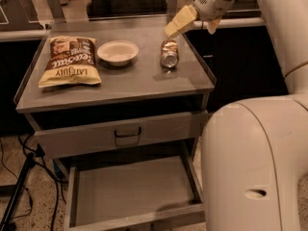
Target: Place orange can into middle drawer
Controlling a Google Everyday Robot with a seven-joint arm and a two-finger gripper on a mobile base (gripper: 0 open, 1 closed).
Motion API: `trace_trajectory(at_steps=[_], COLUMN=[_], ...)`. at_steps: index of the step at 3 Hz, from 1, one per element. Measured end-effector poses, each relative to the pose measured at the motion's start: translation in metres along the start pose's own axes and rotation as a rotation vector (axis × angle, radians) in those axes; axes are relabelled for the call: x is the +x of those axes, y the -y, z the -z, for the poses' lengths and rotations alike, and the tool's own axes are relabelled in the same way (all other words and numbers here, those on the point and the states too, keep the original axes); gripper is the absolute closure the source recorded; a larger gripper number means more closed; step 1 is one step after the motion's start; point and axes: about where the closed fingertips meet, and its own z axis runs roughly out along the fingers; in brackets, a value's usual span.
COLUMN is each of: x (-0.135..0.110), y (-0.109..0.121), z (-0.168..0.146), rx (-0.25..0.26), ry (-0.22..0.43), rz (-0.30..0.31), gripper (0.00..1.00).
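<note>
The orange can [169, 53] lies on its side on the cabinet top [134, 81], right of the middle, one silver end facing me. My gripper [173, 27] hangs just above the can's far end, reaching in from the upper right on the white arm. The middle drawer [130, 189] stands pulled open low at the front, with a bare grey floor and nothing in it.
A white bowl [118, 51] sits left of the can and a chip bag [70, 61] lies at the far left of the top. A shut drawer with a dark handle [127, 133] is above the open one. The robot's white body [255, 167] fills the lower right.
</note>
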Motion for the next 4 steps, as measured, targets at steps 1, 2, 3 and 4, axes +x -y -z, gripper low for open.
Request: trace_trajectory(at_steps=[1, 2, 3, 4], x=[-0.008, -0.020, -0.032, -0.039], y=[-0.001, -0.004, -0.002, -0.001], z=[-0.011, -0.020, -0.035, -0.039], rx=[-0.008, -0.003, 0.018, 0.012], ry=[-0.009, -0.011, -0.012, 0.018], rz=[0.017, 0.042, 0.063, 0.060], gripper=[0.00, 0.00, 0.00, 0.00])
